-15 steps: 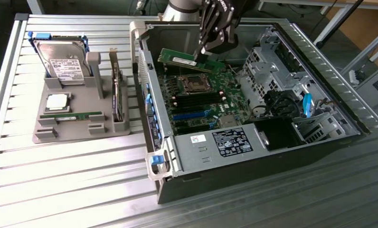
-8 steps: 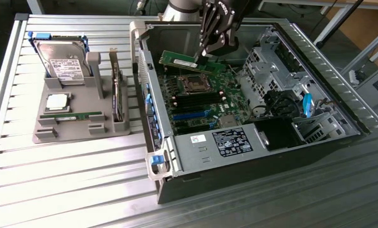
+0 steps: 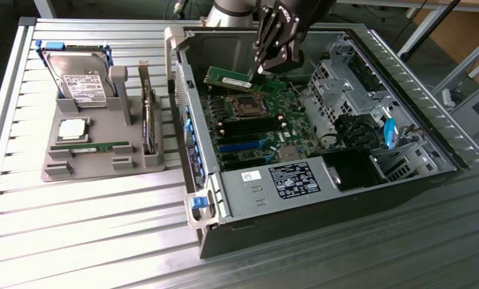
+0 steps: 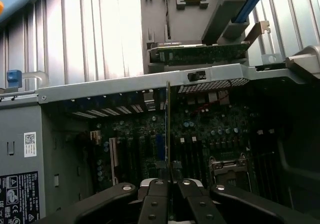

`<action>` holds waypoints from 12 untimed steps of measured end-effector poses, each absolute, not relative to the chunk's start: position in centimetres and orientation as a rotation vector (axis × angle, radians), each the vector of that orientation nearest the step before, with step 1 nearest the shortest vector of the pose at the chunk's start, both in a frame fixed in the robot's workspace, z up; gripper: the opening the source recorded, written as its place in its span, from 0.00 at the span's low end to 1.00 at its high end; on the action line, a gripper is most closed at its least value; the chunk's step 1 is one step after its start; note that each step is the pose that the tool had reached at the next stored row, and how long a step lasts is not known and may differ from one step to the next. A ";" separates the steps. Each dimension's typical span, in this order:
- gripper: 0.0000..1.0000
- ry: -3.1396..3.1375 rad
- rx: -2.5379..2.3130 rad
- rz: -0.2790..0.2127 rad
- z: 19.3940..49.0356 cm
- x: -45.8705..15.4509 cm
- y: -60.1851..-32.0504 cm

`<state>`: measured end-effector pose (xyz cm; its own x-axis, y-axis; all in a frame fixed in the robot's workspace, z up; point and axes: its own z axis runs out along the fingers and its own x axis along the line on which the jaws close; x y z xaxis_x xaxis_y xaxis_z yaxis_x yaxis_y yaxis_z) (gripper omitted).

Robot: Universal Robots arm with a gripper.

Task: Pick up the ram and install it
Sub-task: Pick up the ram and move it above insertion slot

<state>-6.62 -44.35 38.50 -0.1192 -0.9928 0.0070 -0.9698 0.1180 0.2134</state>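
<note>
My gripper (image 3: 260, 74) hangs inside the open computer case (image 3: 248, 186) and is shut on the ram (image 3: 237, 80), a long green stick held near its middle. The stick hovers tilted above the motherboard (image 3: 256, 129), just beyond the processor socket (image 3: 244, 106) and the black memory slots (image 3: 244, 127). In the wrist view the ram (image 4: 168, 129) shows edge-on as a thin green line rising from between my fingers (image 4: 156, 199), with the motherboard (image 4: 215, 134) behind it. It is not touching the board.
On the exterior view's left a grey holder (image 3: 103, 165) carries a hard drive (image 3: 80, 78), a silver processor (image 3: 73, 129), a second green stick (image 3: 91, 146) and an upright card (image 3: 148, 120). Drive cages (image 3: 344, 78) and cables (image 3: 360, 129) crowd the case's right side.
</note>
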 end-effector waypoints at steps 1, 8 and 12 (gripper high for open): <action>0.11 -2.233 1.979 -0.235 38.4 -6.5 -44.3; 0.11 -2.227 1.974 -0.245 37.8 -4.1 -44.4; 0.11 -2.224 1.971 -0.248 37.6 -2.7 -44.4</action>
<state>-2.67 -44.35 37.64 -0.1192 -0.9928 0.0088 -0.9665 0.1180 0.2281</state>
